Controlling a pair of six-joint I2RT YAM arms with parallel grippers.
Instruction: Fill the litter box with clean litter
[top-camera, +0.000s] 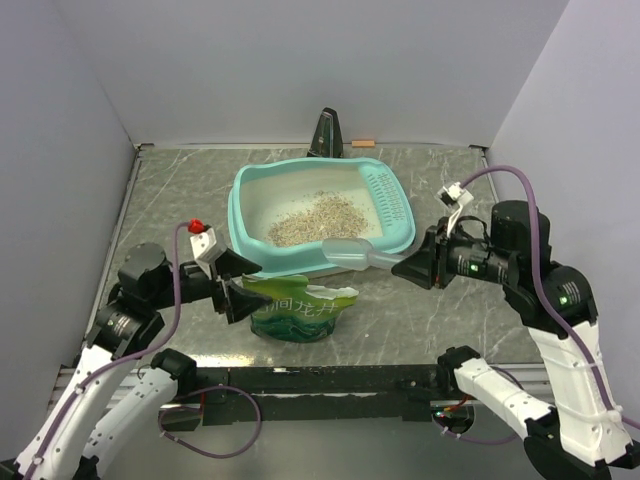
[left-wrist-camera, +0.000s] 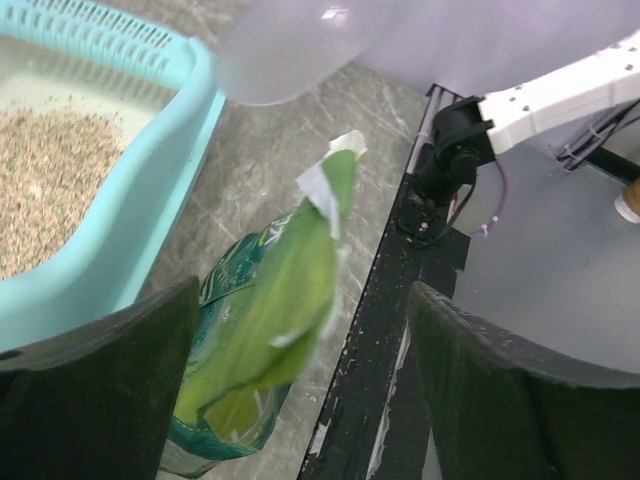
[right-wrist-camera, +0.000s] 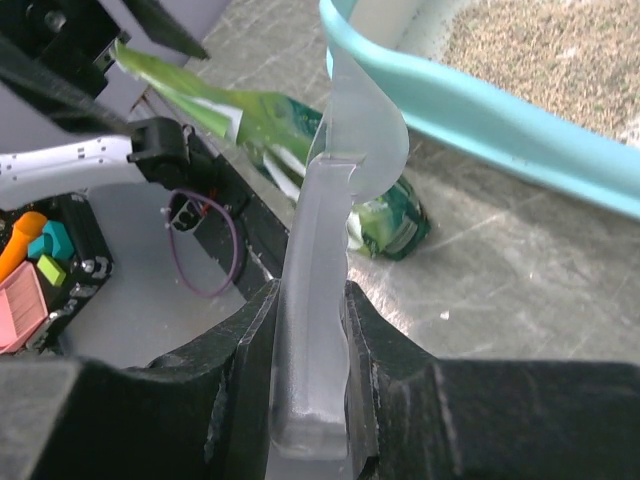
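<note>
Right claw (top-camera: 402, 266) clenched on scoop (top-camera: 347, 251) at box (top-camera: 237, 200) rim, likely to fetch litter (top-camera: 310, 216) | left claw (top-camera: 248, 284) released, flanking bag (top-camera: 300, 315).

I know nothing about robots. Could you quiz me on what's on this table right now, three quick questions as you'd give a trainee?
1. True or false: the right gripper is shut on the handle of the clear scoop.
2. Relative to the litter box, the green bag stands: A) inside it; B) in front of it, nearer the arms; C) behind it.
3. Fill in: the jaws of the left gripper stand ____.

Key: 1 true; 2 B; 3 open.
</note>
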